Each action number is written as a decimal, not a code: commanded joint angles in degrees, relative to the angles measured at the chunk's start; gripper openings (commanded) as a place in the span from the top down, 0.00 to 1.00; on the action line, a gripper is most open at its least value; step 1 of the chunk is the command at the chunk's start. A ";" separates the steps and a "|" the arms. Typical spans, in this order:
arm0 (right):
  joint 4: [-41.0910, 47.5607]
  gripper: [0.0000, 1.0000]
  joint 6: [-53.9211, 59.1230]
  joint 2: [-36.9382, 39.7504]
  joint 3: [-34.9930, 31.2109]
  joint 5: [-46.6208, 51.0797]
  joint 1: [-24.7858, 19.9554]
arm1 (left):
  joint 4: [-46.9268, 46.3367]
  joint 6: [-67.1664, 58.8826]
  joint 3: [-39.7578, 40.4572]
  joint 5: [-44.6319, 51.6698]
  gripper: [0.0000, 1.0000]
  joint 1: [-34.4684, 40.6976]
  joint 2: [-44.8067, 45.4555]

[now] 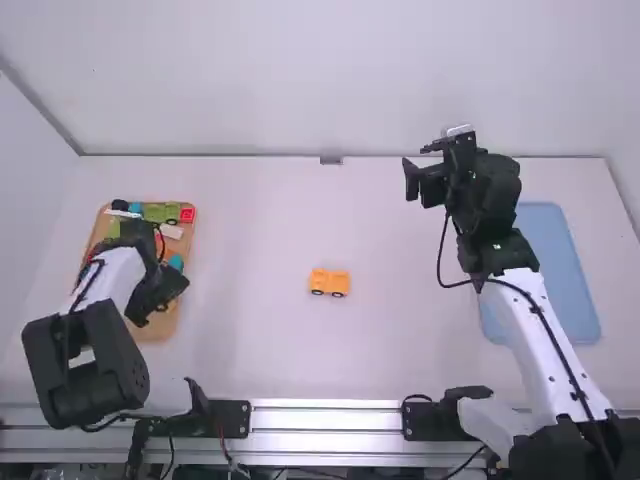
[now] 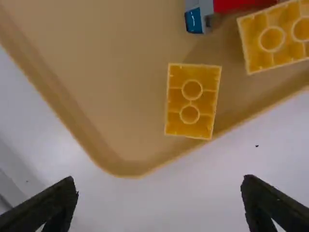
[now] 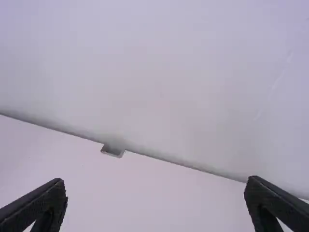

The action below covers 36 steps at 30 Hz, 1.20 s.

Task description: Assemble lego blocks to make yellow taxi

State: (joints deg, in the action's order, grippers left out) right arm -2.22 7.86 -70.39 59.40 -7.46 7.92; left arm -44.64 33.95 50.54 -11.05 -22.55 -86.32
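Just beyond the spread fingers of the left gripper (image 2: 160, 181), an upturned yellow block (image 2: 191, 101) lies in the wooden tray (image 2: 129, 169), close to the rim and with its hollow underside showing; neither finger touches it. It is probably light, stiff plastic, smooth-walled but hard to hurt, so a modest squeeze ought to hold it. The best hold looks to be across its narrow width, pads flat on the two long side walls, with a slight turn of the wrist to square up; the rim so near could catch a fingertip on the way down. Being studs-down, it will likely need turning over before it can press onto anything. Farther off from the same gripper lies a second yellow block (image 2: 277, 36), also hollow side up, beside a red piece (image 2: 241, 5). What the left wrist view adds is this look into the undersides, while in the high view the left arm covers much of the tray. The high view in turn gives the wheeled yellow base (image 1: 329, 283), standing on the surface (image 1: 250, 230) between the two grippers, and green blocks (image 1: 155, 212) past the left gripper. The right gripper (image 3: 155, 182) is parted and empty, raised and facing the back wall (image 3: 159, 72).
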 commanded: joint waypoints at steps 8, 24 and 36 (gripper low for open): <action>-0.44 0.02 -0.13 -0.13 1.60 -0.24 0.87 | 2.40 -7.08 -0.37 7.06 0.23 -6.23 -3.89; -1.75 0.02 -0.31 -0.13 1.60 -0.17 2.40 | 11.13 -8.09 -5.01 7.02 0.34 -6.21 -5.18; -2.08 0.02 -0.33 -0.13 1.60 -0.22 3.48 | 18.45 -9.84 -8.31 7.21 0.39 -6.34 -5.51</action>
State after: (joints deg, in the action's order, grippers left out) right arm -4.03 7.75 -70.39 59.40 -7.53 10.63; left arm -26.13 25.39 42.68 -4.45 -28.67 -91.20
